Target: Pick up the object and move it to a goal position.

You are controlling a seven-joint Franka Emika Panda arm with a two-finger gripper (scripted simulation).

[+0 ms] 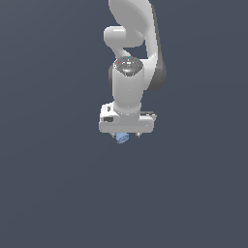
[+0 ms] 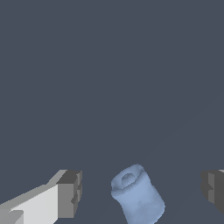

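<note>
- White, glossy Franka robot arm (image 1: 130,58) hangs down over a plain dark grey-blue floor (image 1: 48,193), wrist pointing straight down.
- White, boxy two-finger gripper (image 1: 127,135) sits at the arm's lower end; its wide white body spans well past the object on both sides.
- Small light-blue lumpy matte plastic object (image 1: 122,138) peeks out just below the gripper body, slightly toward the exterior view's left of the gripper centre.
- Wrist view: the gripper (image 2: 142,190) shows two dark grey finger pads (image 2: 70,192), spread wide, one either side of the object (image 2: 139,199).
- Clear floor gap visible between each pad and the object; neither pad touches it.
- Jaws released, nothing clamped.
- Object in wrist view looks like a short rounded barrel, tilted, with a small recessed knob on its upper end.
- Object lies between the fingers, roughly midway, a bit nearer the white-backed finger.
- Cannot tell from either view whether the object rests on the floor.
</note>
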